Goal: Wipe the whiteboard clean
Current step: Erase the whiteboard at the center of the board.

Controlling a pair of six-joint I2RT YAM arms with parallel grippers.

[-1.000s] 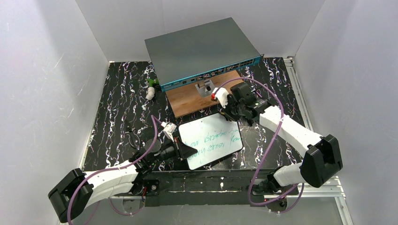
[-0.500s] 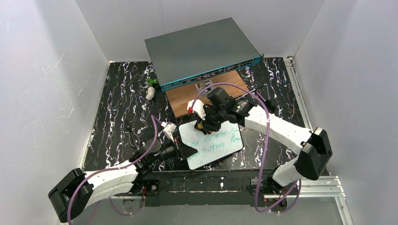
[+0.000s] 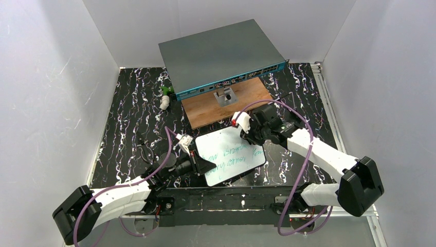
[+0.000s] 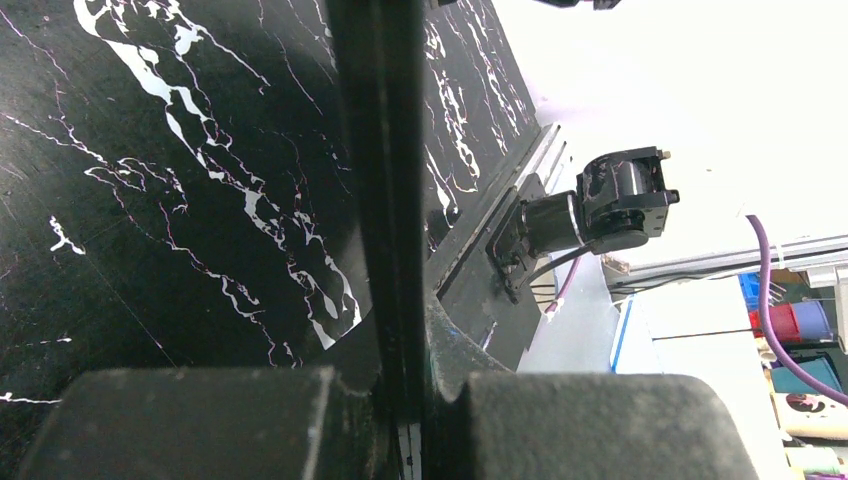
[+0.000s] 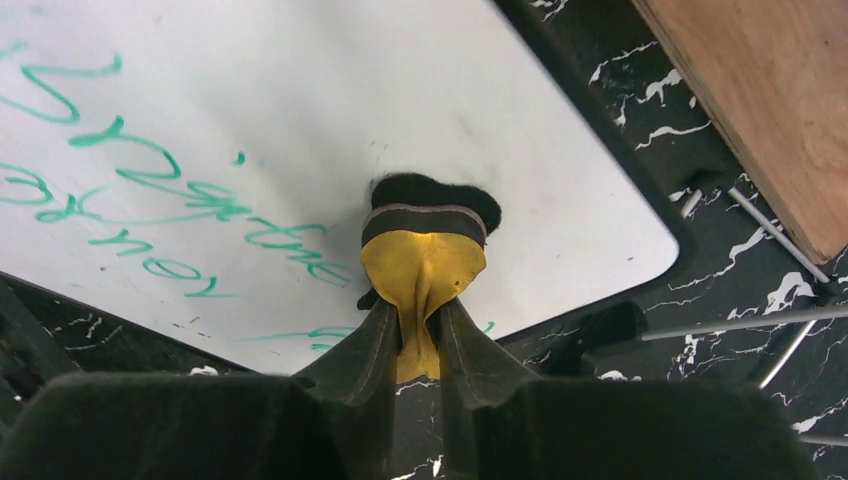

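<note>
The whiteboard (image 3: pixel 231 157) is held flat above the middle of the table (image 3: pixel 128 118), just on the near side of the brown wooden board (image 3: pixel 205 110), with green writing across it. The left jaws are clamped on its left edge, the thin dark rim running between them. The right jaws pinch a yellow eraser (image 5: pixel 425 265) whose black felt presses on the whiteboard's far right part.

Bright, even overhead light, soft shadows on the counter (image 3: pixel 133 103). Wrist views blur their near fingers (image 5: pixel 350 380); left wrist background blown out white.
</note>
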